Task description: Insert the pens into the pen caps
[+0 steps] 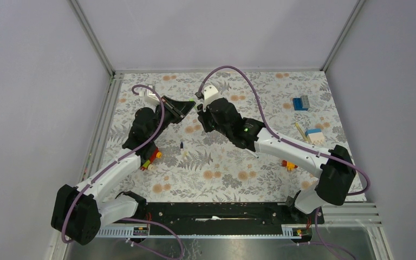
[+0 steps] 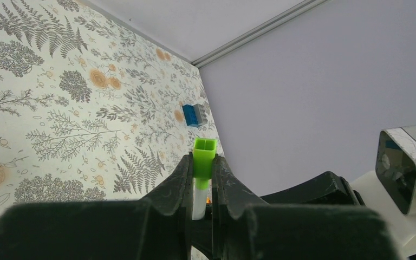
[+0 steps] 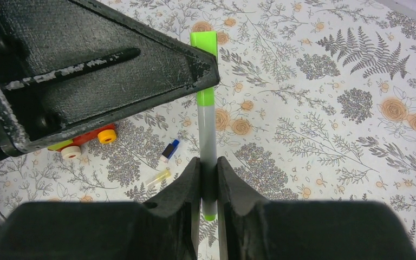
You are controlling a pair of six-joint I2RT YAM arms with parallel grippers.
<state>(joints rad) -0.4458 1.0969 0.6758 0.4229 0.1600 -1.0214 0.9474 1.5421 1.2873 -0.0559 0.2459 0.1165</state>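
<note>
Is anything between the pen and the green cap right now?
Nothing visible. The pen in the right tool runs straight up to the green cap clamped in the left tool.

Table tally
One green cap point(image 2: 204, 157), one dark blue cap point(image 3: 169, 150), one white pen point(image 3: 208, 146), one tan pen point(image 1: 302, 131), four brick toys point(image 1: 300, 103).

Left gripper point(image 1: 189, 105) and right gripper point(image 1: 200, 108) meet at a green cap point(image 1: 193, 101)
</note>
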